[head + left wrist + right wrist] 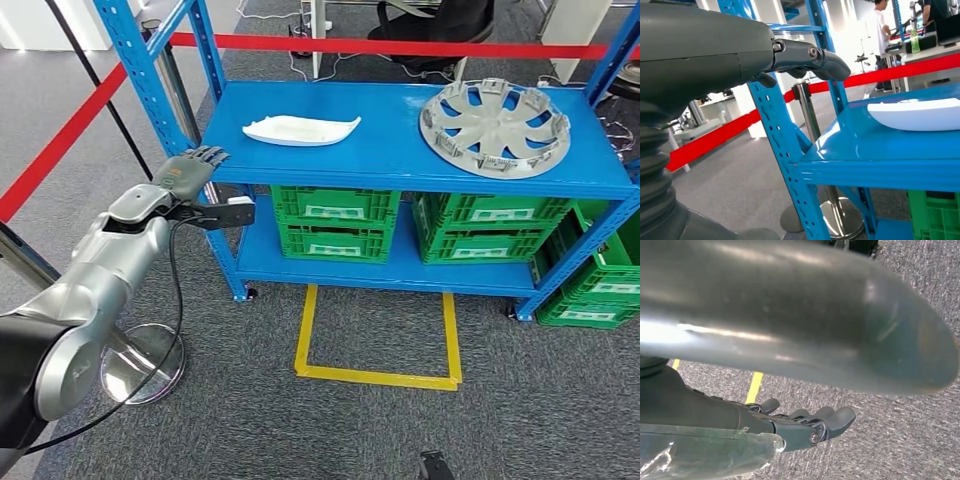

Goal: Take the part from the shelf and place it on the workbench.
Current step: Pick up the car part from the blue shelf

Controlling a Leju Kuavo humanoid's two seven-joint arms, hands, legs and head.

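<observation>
A long white moulded part [300, 130] lies on the left half of the blue shelf's top board [377, 150]. On the right half sits a grey wheel cover [494, 127]. My left hand [187, 177] is raised just outside the shelf's front-left corner, level with the board, fingers stretched out and holding nothing. The left wrist view shows its fingers [810, 55] reaching past the blue upright [772, 120], with the white part [919, 114] further along the board and untouched. My right hand [802, 427] hangs over the grey carpet, fingers straight, holding nothing.
Green crates [336, 222] fill the lower shelf, and more green crates [596, 285] stand at the right. Red barrier tape [60, 140] runs past a chrome post base [143, 365] on my left. A yellow floor outline [377, 345] lies before the shelf. People stand far behind [881, 30].
</observation>
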